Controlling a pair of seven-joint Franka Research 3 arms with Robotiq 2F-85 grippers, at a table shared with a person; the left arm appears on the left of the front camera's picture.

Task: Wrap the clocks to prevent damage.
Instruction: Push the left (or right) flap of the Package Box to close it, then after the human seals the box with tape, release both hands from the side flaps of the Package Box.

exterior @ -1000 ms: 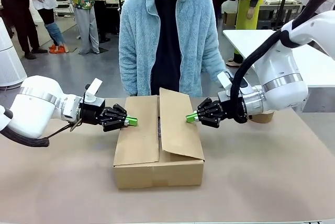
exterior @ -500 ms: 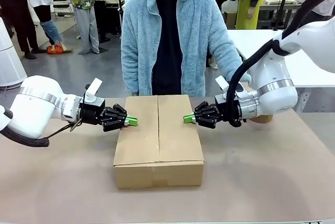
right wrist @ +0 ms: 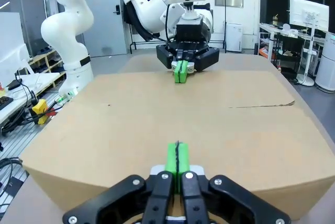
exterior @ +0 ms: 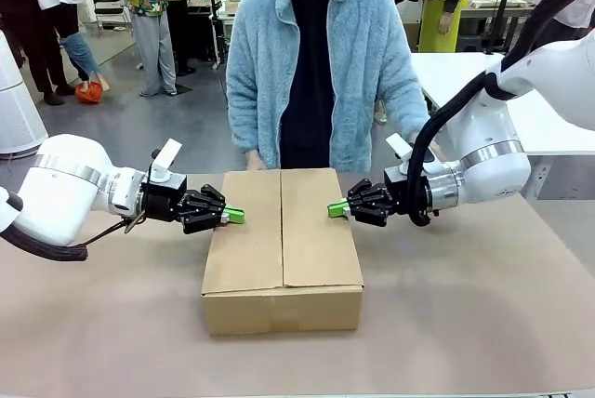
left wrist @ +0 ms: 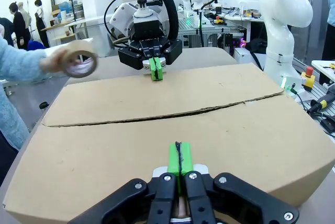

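Front view: plain brown cardboard box [exterior: 282, 240], top closed flat.

L gripper [exterior: 234, 216]: fingers pinched together, level, aimed inward | R gripper [exterior: 335, 209]: same, facing it

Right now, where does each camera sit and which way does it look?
Front view: fixed between the arms, facing the person across the box; the left pincer and right pincer show.
Left wrist: along its own pincer, across the box, toward the right pincer.
Right wrist: the reverse, toward the left pincer.
All share the box.
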